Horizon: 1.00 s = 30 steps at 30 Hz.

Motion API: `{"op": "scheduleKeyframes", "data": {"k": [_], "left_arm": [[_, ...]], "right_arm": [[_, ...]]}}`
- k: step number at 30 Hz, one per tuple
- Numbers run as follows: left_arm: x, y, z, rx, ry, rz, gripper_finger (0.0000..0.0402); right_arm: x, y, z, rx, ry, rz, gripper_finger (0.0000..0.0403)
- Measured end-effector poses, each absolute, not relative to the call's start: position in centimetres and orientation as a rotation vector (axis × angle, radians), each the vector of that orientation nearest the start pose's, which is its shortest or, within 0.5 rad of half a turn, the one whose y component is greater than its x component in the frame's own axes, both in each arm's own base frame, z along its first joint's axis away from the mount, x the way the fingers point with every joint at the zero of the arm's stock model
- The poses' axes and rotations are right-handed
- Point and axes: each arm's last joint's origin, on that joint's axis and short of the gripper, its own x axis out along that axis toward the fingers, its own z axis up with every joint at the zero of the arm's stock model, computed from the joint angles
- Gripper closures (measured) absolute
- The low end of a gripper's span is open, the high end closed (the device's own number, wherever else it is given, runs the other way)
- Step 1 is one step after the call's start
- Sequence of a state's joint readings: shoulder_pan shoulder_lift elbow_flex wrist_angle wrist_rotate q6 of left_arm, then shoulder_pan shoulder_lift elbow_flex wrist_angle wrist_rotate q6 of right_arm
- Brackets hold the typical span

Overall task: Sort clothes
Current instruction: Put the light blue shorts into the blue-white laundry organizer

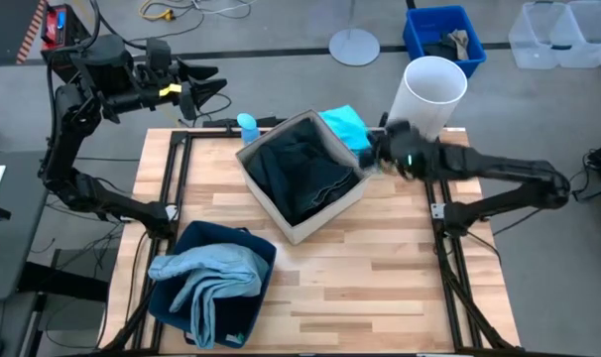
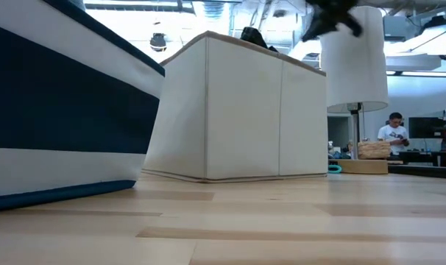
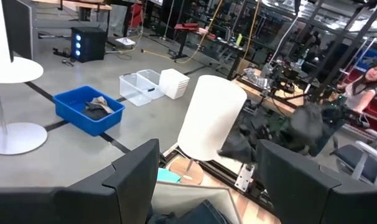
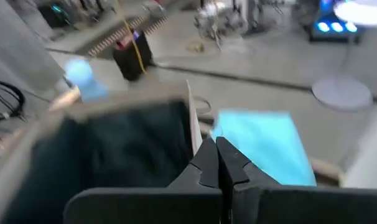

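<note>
The beige box (image 1: 300, 178) stands mid-table with dark green-black clothes (image 1: 296, 169) piled inside; a dark fold peeks over its rim in the low view (image 2: 252, 35). The turquoise garment (image 1: 345, 124) lies on the table behind the box's far right wall and also shows in the right wrist view (image 4: 263, 143). The pale blue garment (image 1: 211, 278) lies over the navy box (image 1: 256, 248) at the near left. My right gripper (image 4: 218, 155) is shut and empty, above the beige box's right corner by the turquoise garment. My left gripper (image 3: 207, 168) is open and empty, raised beyond the table's far left edge.
A small blue object (image 1: 247, 125) stands at the far edge beside the beige box. A white cylinder lampshade (image 1: 434, 89) rises behind the far right corner. A blue bin (image 1: 444, 35) sits on the floor beyond. Bare wood (image 1: 380, 288) shows at the near right.
</note>
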<state>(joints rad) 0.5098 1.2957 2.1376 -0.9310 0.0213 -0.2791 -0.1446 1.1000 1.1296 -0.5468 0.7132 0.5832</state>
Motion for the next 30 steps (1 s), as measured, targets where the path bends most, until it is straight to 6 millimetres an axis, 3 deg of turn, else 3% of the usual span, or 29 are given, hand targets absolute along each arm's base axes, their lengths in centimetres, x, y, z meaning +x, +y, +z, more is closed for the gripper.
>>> {"op": "scheduleKeyframes", "data": {"k": [5,11,21,30], "left_arm": [[14.3,7.9,57.2,-0.291,0.02,0.497,0.0139],[14.3,7.9,57.1,-0.293,0.023,0.498,0.0139],[14.3,7.9,57.1,-0.335,0.016,0.499,0.0139],[14.2,7.9,56.7,-0.356,0.051,0.506,0.0139]], "right_arm": [[19.1,-0.9,31.8,0.476,0.245,-1.018,0.0403],[17.5,1.2,25.5,0.529,0.248,-1.083,0.0401],[14.9,1.1,17.2,0.52,0.301,-1.149,0.0399],[14.2,-0.3,13.0,0.443,0.295,-1.136,0.0402]]}}
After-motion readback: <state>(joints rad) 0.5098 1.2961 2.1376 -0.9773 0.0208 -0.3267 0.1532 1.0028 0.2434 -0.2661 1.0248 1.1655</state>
